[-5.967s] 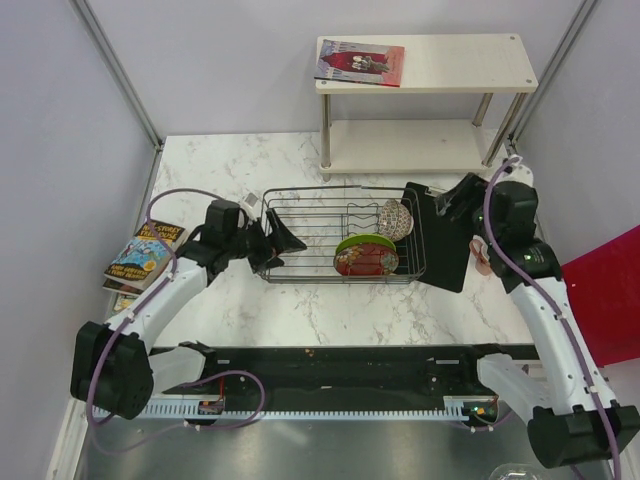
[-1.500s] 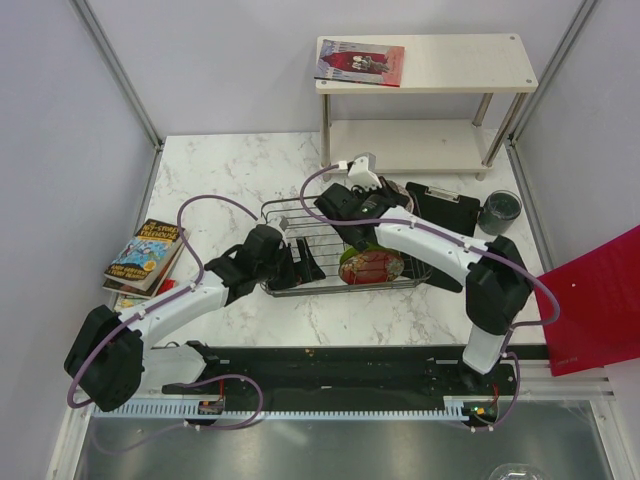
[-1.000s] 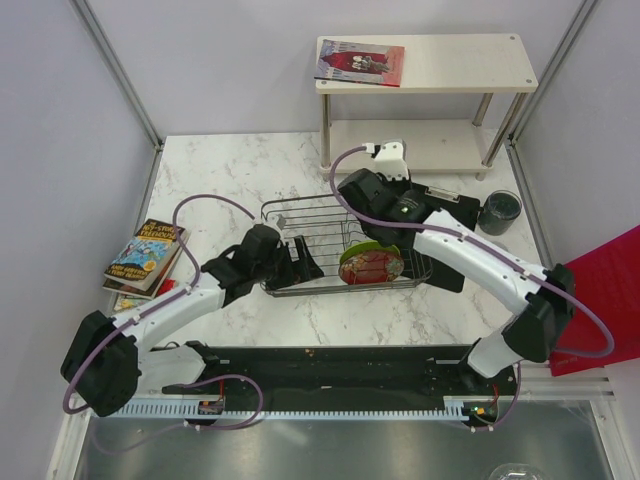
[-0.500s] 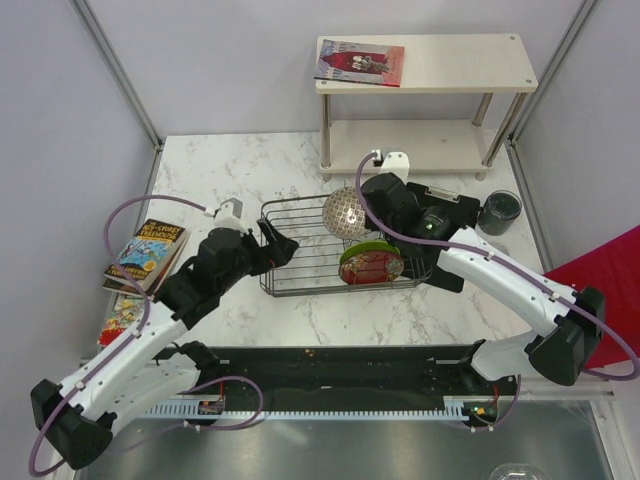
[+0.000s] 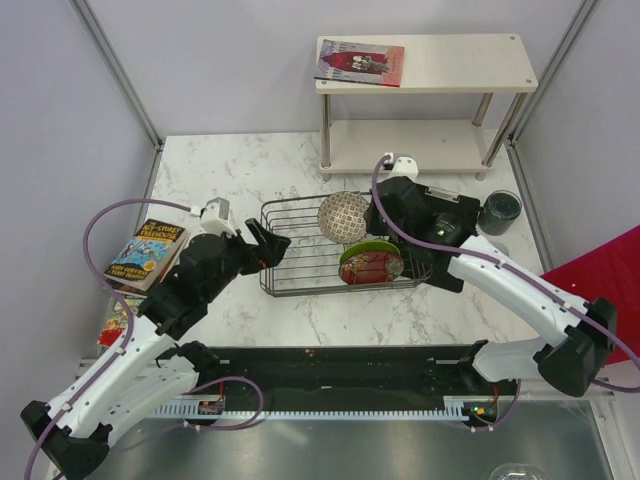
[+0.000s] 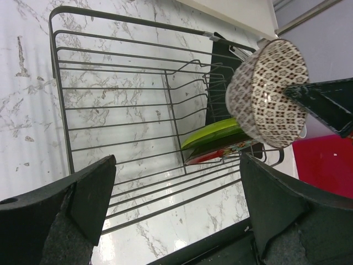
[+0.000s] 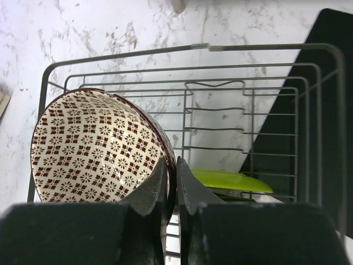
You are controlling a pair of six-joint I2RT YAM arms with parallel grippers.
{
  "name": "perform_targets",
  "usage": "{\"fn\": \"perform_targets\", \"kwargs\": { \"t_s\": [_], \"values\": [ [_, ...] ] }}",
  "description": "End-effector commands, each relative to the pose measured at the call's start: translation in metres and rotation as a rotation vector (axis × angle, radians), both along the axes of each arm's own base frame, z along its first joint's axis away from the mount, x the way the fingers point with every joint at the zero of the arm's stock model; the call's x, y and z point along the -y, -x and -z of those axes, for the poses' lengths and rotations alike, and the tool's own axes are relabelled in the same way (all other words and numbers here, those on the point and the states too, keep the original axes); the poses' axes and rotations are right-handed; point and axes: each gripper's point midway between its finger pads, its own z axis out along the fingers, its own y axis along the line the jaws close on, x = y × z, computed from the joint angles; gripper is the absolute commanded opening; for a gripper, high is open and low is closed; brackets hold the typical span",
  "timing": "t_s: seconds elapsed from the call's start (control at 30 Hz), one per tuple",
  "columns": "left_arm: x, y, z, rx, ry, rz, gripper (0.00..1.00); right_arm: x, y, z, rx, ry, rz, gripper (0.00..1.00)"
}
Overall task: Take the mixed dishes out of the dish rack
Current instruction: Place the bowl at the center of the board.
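- Right end effector (image 7: 172,168) pinches the patterned bowl (image 7: 94,146) by its rim above the dish rack (image 7: 265,51) (unloading underway).
- Left end effector (image 6: 175,165) hangs spread, empty.
- Next, probably: pass it to the left end effector.

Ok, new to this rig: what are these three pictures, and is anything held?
Two robot arms work at a marble table. One picture looks down from above; the other two come from a camera on each wrist. The right end effector is shut on the rim of the patterned bowl, held over the dish rack. The left end effector is open and empty by the rack's left end. A green plate and red dish stand in the rack; a dark cup sits to the right.
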Motion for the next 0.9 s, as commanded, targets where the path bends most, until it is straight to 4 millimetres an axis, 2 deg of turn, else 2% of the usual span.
{"fn": "perform_targets", "kwargs": {
  "t_s": [0.0, 0.07, 0.1, 0.13, 0.2, 0.37, 0.4, 0.43, 0.47, 0.57, 0.87],
  "values": [
    [0.000, -0.005, -0.003, 0.027, -0.010, 0.002, 0.99, 0.028, 0.000, -0.052, 0.102, -0.128, 0.092, 0.00],
    [0.005, -0.006, -0.005, 0.032, -0.003, 0.017, 0.99, 0.032, 0.007, -0.045, 0.076, -0.110, 0.086, 0.00],
    [0.007, -0.006, -0.007, 0.035, 0.000, 0.025, 0.99, 0.033, 0.011, -0.035, 0.056, -0.098, 0.080, 0.00],
    [0.009, -0.007, -0.009, 0.041, 0.004, 0.034, 0.99, 0.035, 0.014, -0.035, 0.057, -0.107, 0.076, 0.00],
    [0.013, -0.008, -0.014, 0.051, 0.007, 0.054, 0.99, 0.033, 0.022, -0.020, 0.024, -0.103, 0.046, 0.00],
    [0.043, -0.012, -0.021, 0.055, 0.010, 0.187, 0.92, 0.025, 0.030, -0.002, -0.012, -0.113, 0.011, 0.00],
    [0.046, -0.015, -0.030, 0.067, 0.016, 0.190, 0.91, 0.021, 0.030, -0.002, -0.012, -0.118, 0.002, 0.00],
    [0.054, -0.016, -0.024, 0.038, 0.009, 0.223, 0.91, 0.018, 0.031, -0.001, -0.012, -0.121, -0.005, 0.00],
    [0.057, -0.019, -0.031, 0.044, 0.016, 0.227, 0.91, 0.016, 0.031, -0.002, -0.010, -0.122, -0.010, 0.00],
    [0.063, -0.024, -0.037, 0.042, 0.023, 0.233, 0.93, 0.008, 0.031, -0.002, -0.011, -0.119, -0.026, 0.00],
    [0.078, -0.025, -0.030, 0.016, 0.026, 0.294, 0.93, -0.018, 0.033, -0.001, -0.016, -0.131, -0.081, 0.00]
  ]
}}
